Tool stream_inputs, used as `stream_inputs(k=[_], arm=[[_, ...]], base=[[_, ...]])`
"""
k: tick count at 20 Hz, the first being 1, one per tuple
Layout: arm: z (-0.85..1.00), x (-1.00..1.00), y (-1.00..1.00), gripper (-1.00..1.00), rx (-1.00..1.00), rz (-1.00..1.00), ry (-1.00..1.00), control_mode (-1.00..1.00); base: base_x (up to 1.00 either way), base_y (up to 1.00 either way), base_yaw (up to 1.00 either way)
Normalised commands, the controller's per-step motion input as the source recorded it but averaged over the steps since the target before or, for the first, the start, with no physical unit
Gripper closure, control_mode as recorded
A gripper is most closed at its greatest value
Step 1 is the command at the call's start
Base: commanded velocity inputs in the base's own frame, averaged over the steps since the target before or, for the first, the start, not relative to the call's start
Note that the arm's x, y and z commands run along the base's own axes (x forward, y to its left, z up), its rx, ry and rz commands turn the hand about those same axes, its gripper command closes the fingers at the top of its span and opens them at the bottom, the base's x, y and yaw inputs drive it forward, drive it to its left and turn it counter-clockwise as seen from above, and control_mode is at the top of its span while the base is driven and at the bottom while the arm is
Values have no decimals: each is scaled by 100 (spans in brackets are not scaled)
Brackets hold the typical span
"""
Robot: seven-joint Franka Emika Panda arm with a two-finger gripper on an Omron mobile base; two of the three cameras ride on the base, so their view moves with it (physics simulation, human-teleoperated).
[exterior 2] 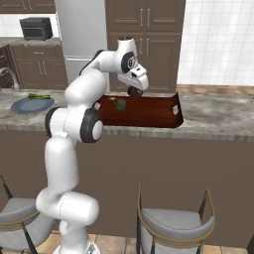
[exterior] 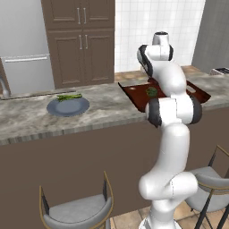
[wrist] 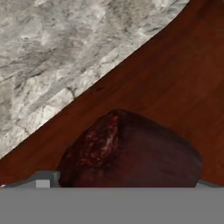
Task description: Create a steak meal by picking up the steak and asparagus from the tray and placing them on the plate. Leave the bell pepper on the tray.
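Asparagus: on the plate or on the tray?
On the plate: the asparagus lies across its far rim, away from the tray.

Two base views from behind white arm, left and right, facing marble counter; both share dark reddish-brown rectangular tray. Hand view close above dark red steak.

Glossy white arm — dark joints

The steak hides the pincer's tips; arm covers part of tray.
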Motion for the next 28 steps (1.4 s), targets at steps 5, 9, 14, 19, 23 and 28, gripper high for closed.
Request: stream_inputs(k=[5, 9, 14, 19, 23, 28], arm=[[53, -95, 29, 100, 0, 5, -22, -100], [65, -90, 45, 100, 0, 4, -17, -100], [37, -77, 71, 100, 0, 7, -2, -100], [16, -52, 87, 100, 0, 8, 7, -100], [14, -35, 89, 100, 0, 7, 10, -100], [4, -12, 97, 100, 0, 6, 11, -100]], base=[[0, 0, 0], [0, 0, 0], [0, 0, 0], [0, 0, 0], [0, 0, 0], [0, 0, 0]])
